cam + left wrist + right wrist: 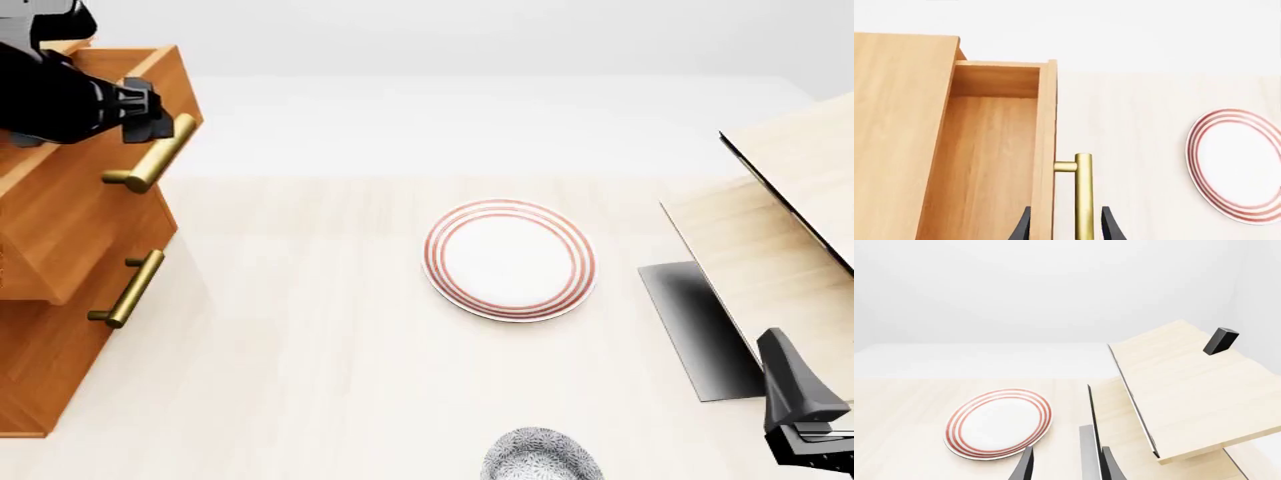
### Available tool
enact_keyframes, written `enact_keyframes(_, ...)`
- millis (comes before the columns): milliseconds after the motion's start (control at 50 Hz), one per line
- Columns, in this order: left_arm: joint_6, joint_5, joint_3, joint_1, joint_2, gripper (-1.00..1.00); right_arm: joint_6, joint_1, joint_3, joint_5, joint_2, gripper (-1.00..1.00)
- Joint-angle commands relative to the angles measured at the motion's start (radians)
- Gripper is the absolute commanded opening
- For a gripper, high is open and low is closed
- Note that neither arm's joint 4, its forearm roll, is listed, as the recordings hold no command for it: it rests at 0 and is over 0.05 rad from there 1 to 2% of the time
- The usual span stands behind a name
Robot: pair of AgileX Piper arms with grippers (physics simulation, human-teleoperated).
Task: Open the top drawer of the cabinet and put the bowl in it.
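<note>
We judge the first step largely done: the top drawer (pixel 987 165) stands pulled out of the cabinet (pixel 60 300), its interior showing bare. The left tool (pixel 1066 227) straddles the brass handle (pixel 1083 195); we cannot tell whether its fingers clamp it. The bowl (pixel 541 456) sits on the surface (pixel 307 350) at the near edge, below the plate (pixel 510 259), well apart from the drawer. The right tool (pixel 1066 465) is open and holds nothing. Placing the bowl remains.

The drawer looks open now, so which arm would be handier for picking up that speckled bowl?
Probably the right. The right gripper hangs open and empty near the bowl, while the left gripper is far off, its fingers either side of the top drawer's handle.
</note>
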Motion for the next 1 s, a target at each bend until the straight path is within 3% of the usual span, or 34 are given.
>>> enact_keyframes(20,0.014,0.000,-0.001,-0.033,0.012,1.00,-0.001,0.000,0.001,0.004,-0.006,1.00)
enact_keyframes(1000,0.012,-0.015,-0.034,-0.232,0.079,1.00,-0.001,0.000,0.001,0.004,-0.006,1.00)
